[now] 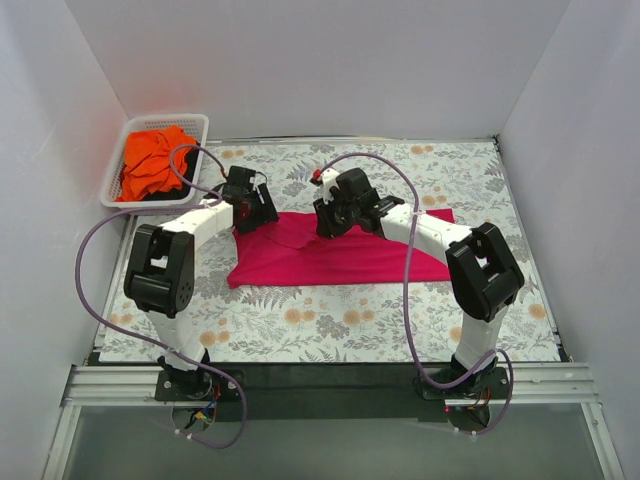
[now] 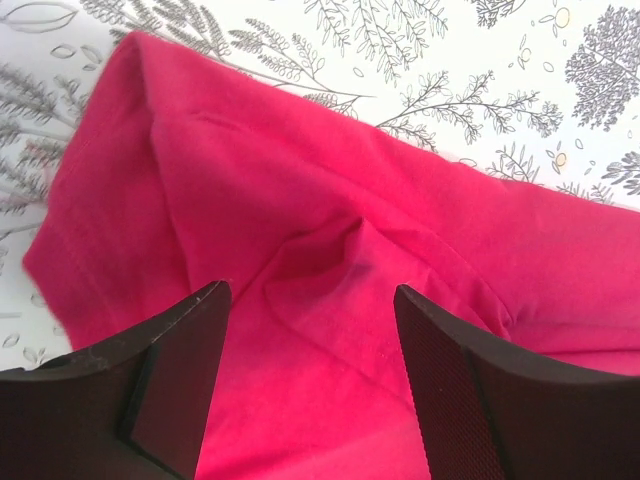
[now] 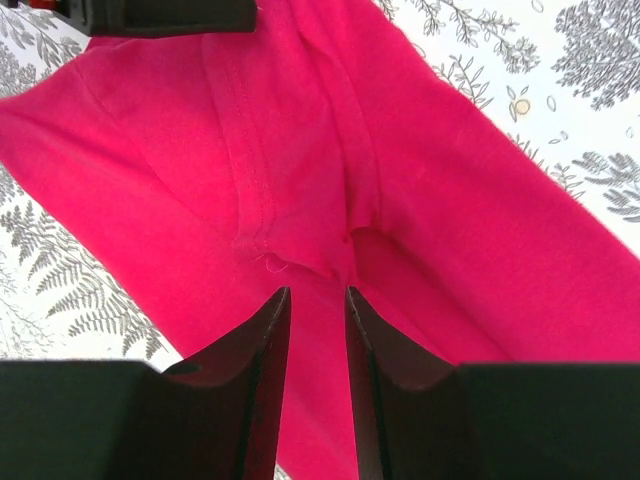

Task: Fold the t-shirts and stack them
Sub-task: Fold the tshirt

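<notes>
Our right gripper (image 3: 317, 297) hovers over a gathered ridge of the magenta t-shirt (image 1: 330, 258) with narrowly open jaws, probably to lift a fold. Our left gripper (image 2: 310, 300) hovers wide-jawed over its sleeve end, ready to match. Farther back, the orange t-shirt (image 1: 150, 168) lies crumpled in the basket (image 1: 170, 122).

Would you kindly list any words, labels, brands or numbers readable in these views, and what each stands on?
No text can be read anywhere.
The pink t-shirt, the orange t-shirt, the white basket and the floral table cover carry no lettering; no tag or print shows on the cloth in either wrist view.
</notes>
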You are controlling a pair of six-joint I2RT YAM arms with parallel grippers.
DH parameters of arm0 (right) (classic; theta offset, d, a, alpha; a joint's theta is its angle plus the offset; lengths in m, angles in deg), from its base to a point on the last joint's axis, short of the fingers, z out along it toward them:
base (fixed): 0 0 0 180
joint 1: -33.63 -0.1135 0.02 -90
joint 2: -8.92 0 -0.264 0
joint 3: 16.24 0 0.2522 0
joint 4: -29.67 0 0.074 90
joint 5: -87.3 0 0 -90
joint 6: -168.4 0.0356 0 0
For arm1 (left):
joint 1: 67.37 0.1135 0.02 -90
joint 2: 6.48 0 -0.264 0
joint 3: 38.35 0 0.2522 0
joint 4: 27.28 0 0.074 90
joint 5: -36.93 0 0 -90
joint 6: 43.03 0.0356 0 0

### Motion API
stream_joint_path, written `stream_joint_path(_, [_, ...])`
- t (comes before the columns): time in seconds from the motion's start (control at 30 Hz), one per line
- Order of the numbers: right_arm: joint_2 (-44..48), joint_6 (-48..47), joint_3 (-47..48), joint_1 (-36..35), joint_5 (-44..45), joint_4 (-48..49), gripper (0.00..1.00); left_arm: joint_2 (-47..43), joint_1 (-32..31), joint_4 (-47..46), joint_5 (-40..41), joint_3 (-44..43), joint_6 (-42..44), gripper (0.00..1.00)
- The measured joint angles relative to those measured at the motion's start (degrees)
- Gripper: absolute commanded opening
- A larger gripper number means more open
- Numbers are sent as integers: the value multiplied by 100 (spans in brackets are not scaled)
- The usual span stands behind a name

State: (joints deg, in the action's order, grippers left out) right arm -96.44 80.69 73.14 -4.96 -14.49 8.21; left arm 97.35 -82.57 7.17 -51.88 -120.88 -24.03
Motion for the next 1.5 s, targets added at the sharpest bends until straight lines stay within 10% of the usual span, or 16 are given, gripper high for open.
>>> stream_joint_path(0.57, [-11, 3051, -697, -4, -369, 752, 30, 160, -90, -17, -44, -96, 203, 47])
stream_joint_path(1.5, [-1333, 3611, -863, 828, -1993, 2153, 28, 800, -232, -402, -188, -323, -293, 37])
